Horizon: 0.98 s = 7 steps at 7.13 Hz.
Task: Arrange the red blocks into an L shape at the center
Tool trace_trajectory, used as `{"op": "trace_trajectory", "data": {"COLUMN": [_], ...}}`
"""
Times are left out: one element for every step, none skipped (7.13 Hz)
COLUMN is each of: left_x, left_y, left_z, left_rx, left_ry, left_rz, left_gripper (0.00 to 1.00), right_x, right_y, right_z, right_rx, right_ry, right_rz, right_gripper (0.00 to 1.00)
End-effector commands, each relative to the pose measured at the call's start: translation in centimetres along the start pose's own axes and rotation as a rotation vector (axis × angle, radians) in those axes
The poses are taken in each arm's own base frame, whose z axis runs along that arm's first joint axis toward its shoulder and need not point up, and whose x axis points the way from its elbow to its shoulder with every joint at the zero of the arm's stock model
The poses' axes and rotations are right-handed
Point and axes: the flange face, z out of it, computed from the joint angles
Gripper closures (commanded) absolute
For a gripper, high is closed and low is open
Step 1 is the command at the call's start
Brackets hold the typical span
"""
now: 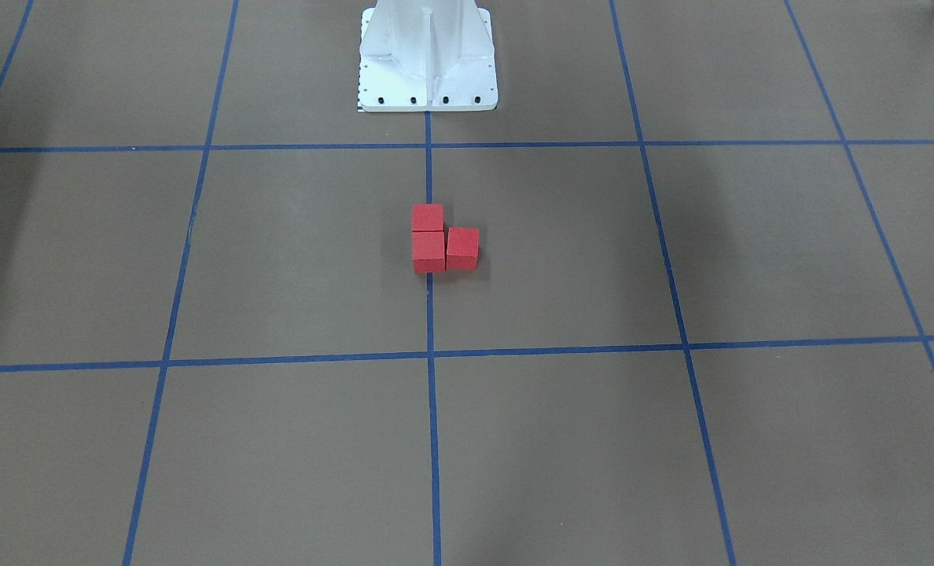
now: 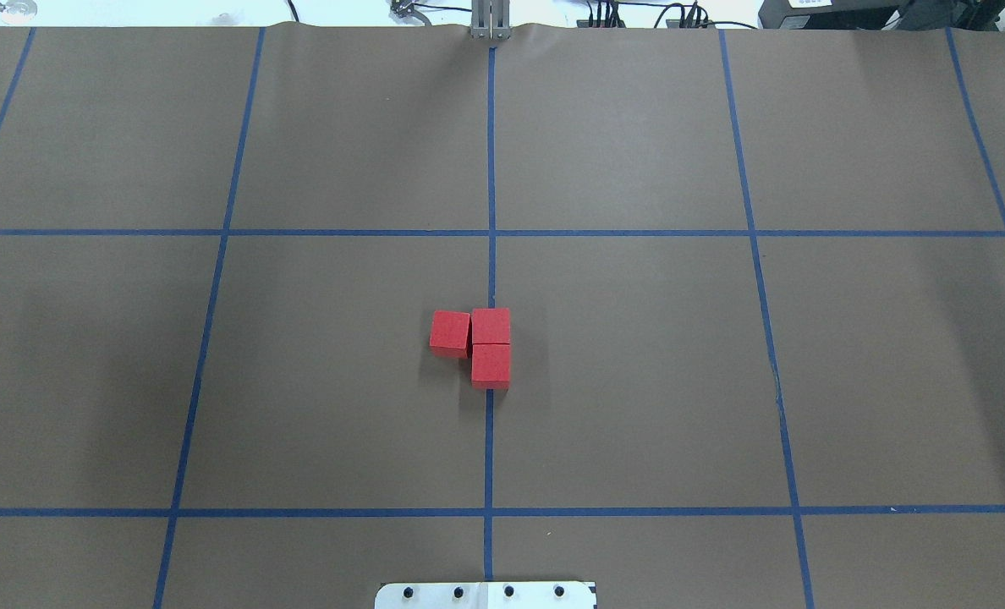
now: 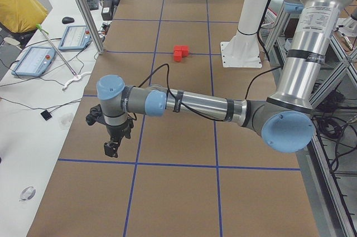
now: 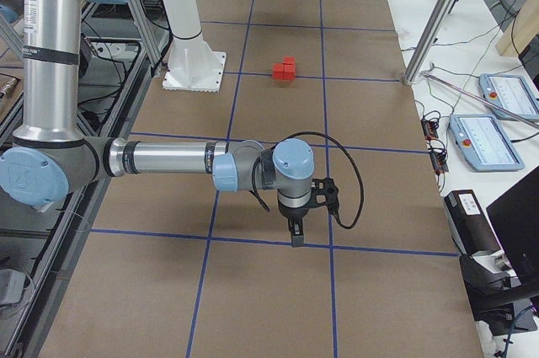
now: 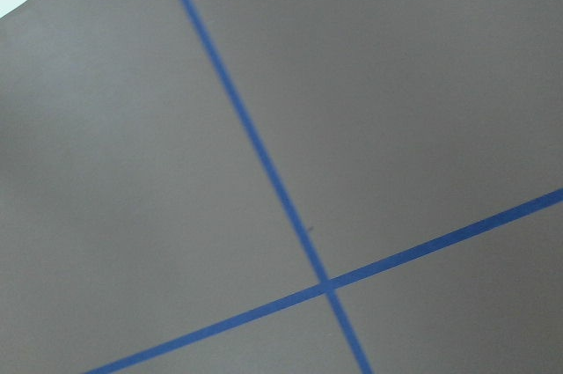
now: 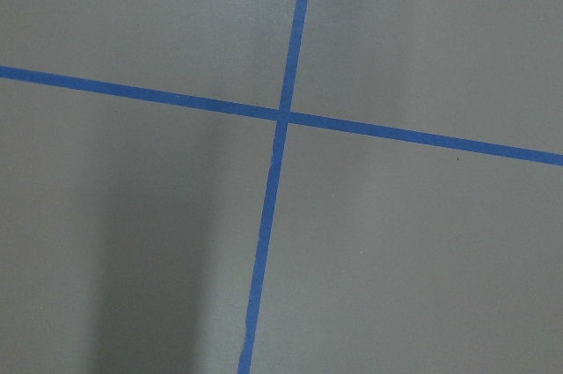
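Already the red blocks (image 2: 491, 347) make an L just below the middle of the overhead frame. Two of them sit in a column on the vertical blue tape line (image 2: 491, 271), touching face to face, and the third block (image 2: 450, 331) lies against the left side of the upper one. This third block is a little turned, so its edge is not fully parallel to its neighbour. They lie at the center (image 2: 545, 347), midway between the two horizontal tape lines. I therefore judge the task as done or nearly done; only a small squaring of the turned block could be left.

Both arms are well apart from the blocks. The left gripper (image 3: 111, 148) and the right gripper (image 4: 296, 236) hang over bare brown floor near tape crossings. They show only in the side views; the left one's fingers are apart, but I cannot tell if the right one's are apart or together. Nothing red is seen at them.
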Motion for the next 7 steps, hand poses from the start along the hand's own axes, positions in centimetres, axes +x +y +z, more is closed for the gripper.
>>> {"op": "trace_trajectory", "data": {"left_x": [-3.6, -2.7, -2.3, -2.2, -1.6, -0.9, -0.2], "left_y": [7.9, 10.7, 10.8, 11.1, 11.6, 13.1, 13.2], "left_z": [-0.5, -0.2, -0.6, -0.1, -0.2, 0.2, 1.1], "left_rx": [0.028, 0.019, 0.031, 0.024, 0.031, 0.027, 0.008], "left_ry": [0.038, 0.044, 0.042, 0.046, 0.074, 0.111, 0.119], "left_rz": [-0.064, -0.099, -0.172, -0.202, -0.202, -0.201, -0.187], "left_gripper": [0.0, 0.0, 0.0, 0.0, 0.0, 0.0, 0.0], "right_x": [0.1, 0.1, 0.0, 0.1, 0.1, 0.0, 0.0], "right_y": [0.0, 0.0, 0.0, 0.0, 0.0, -0.1, 0.0], "right_z": [0.1, 0.1, 0.1, 0.1, 0.1, 0.0, 0.1], "right_rx": [-0.001, -0.001, -0.001, -0.001, -0.002, 0.0, 0.0], "right_ry": [0.0, 0.0, -0.002, 0.0, 0.0, 0.0, -0.001], "right_rz": [0.003, 0.003, 0.005, 0.005, 0.007, 0.005, 0.003], "right_gripper": [0.0, 0.0, 0.0, 0.0, 0.0, 0.0, 0.0]}}
